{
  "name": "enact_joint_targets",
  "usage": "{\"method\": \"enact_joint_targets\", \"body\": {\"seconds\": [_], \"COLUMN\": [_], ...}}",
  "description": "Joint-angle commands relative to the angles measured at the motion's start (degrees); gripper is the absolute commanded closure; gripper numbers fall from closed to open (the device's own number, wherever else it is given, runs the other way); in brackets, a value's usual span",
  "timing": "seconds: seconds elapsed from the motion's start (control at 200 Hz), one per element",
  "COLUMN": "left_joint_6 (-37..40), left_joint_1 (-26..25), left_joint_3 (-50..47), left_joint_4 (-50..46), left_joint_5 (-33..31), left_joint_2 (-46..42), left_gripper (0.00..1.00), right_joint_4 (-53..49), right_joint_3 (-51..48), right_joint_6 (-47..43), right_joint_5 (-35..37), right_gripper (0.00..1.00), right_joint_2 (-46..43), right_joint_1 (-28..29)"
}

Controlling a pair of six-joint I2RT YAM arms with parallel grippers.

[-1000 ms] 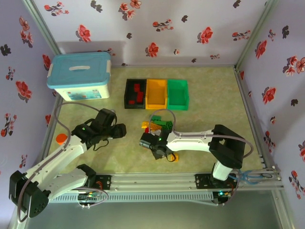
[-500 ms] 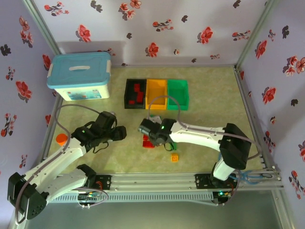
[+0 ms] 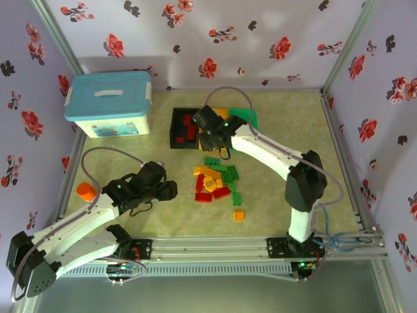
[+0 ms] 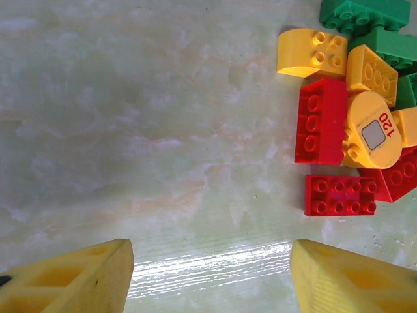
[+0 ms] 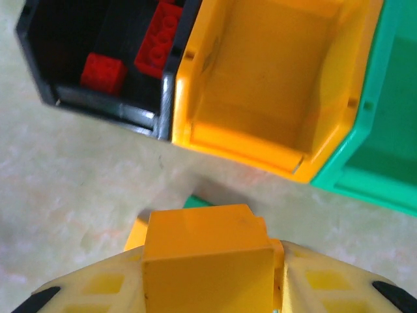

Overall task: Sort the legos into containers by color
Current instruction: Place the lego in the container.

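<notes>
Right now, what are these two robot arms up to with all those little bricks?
They are sorting bricks by color into bins. The right gripper is shut on an orange-yellow brick, holding it close to the front of the orange-yellow bin. The left gripper hangs open over the table beside the loose pile of red, yellow and green bricks, holding nothing. The black bin already has red bricks in it; the orange-yellow bin looks empty as far as it shows.

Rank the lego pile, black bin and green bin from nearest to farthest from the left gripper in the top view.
1. Lego pile, just right of the left gripper.
2. Black bin, farther back, left end of the row.
3. Green bin, right end of the row.
</notes>
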Motion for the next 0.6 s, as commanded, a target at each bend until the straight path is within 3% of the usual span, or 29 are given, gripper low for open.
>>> {"method": "enact_joint_targets", "body": {"seconds": [0.0,0.21,0.475,0.54,0.595], "left_joint_6": [-2.27,-2.90,-2.91,-3.08,-2.88], "left_joint_1": [-1.09,-2.06,-2.82,-3.30,-3.82], "left_joint_3": [-1.55,-2.09,-1.76,-1.42,-1.22], "left_joint_4": [0.14,-0.34,-0.45,-0.82,-1.12], "left_joint_5": [-2.07,-2.74,-2.77,-3.06,-3.15], "left_joint_2": [-1.46,-2.94,-3.37,-3.27,-3.25], "left_gripper": [0.35,0.35,0.35,0.35,0.35], "right_joint_4": [-4.68,-9.06,-12.18,-13.19,-13.42], "right_joint_3": [6.94,19.99,30.37,32.74,34.08], "right_joint_6": [-4.68,-8.05,-8.51,-8.50,-8.41], "right_joint_5": [-2.18,-4.08,-4.14,-3.75,-3.13], "right_gripper": [0.65,0.65,0.64,0.56,0.43], "right_joint_2": [5.22,15.83,24.68,25.64,25.59], "right_joint_1": [-3.59,-8.45,-10.56,-10.60,-10.56]}}
